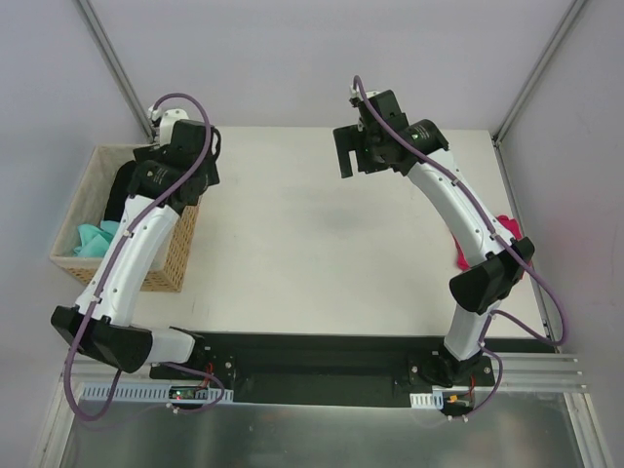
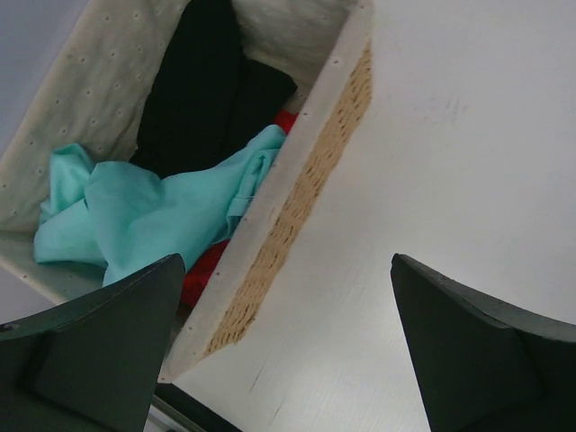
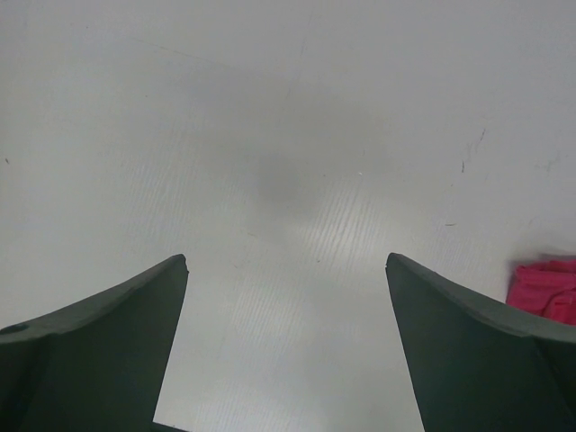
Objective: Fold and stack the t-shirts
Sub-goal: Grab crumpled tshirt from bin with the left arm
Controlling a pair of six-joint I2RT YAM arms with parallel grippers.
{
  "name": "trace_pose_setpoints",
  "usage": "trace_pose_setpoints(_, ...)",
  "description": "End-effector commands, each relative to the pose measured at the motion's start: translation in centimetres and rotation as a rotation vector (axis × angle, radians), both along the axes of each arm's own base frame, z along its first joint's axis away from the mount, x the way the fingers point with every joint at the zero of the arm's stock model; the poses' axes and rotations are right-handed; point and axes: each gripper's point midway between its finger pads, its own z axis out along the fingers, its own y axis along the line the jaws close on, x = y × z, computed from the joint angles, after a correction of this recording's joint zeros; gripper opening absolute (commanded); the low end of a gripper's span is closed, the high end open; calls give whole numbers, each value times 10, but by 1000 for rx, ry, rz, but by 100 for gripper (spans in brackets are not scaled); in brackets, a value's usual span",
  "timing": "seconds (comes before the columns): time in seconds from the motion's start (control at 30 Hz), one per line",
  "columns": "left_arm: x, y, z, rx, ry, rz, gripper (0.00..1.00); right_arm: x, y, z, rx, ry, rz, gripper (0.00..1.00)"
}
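Note:
The teal-mint t-shirt lies crumpled in a wicker basket at the table's left edge. In the left wrist view the t-shirt rests on black and red cloth. My left gripper hovers open and empty above the basket's right wall; in the left wrist view the gripper holds nothing. The magenta-pink t-shirt is bunched at the table's right edge, partly hidden by my right arm. My right gripper is open and empty over the bare far middle of the table. The pink shirt shows at the right in the right wrist view.
The basket also holds a black cloth and a red cloth. The white table spreads between the basket and the pink shirt. Grey walls stand at the back and sides.

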Motion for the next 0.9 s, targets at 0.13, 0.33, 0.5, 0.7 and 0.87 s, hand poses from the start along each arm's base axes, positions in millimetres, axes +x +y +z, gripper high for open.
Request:
trace_pose_setpoints(0.13, 2, 58, -29, -68, 84, 200, 94, -9, -26, 28, -49, -70, -38, 96)
trace_pose_setpoints(0.33, 3, 96, -61, -92, 206, 336, 88, -10, -35, 26, -100, -65, -44, 96)
trace_pose_setpoints(0.5, -3, 109, -74, -153, 211, 415, 84, -10, -40, 34, -136, -60, -44, 96)
trace_pose_setpoints(0.7, -32, 117, -75, -177, 176, 481, 86, -8, -30, 36, -96, -53, -41, 96)
trace_pose_setpoints(0.87, -45, 113, -89, -194, 212, 482, 86, -8, -20, 31, -97, -33, -20, 96)
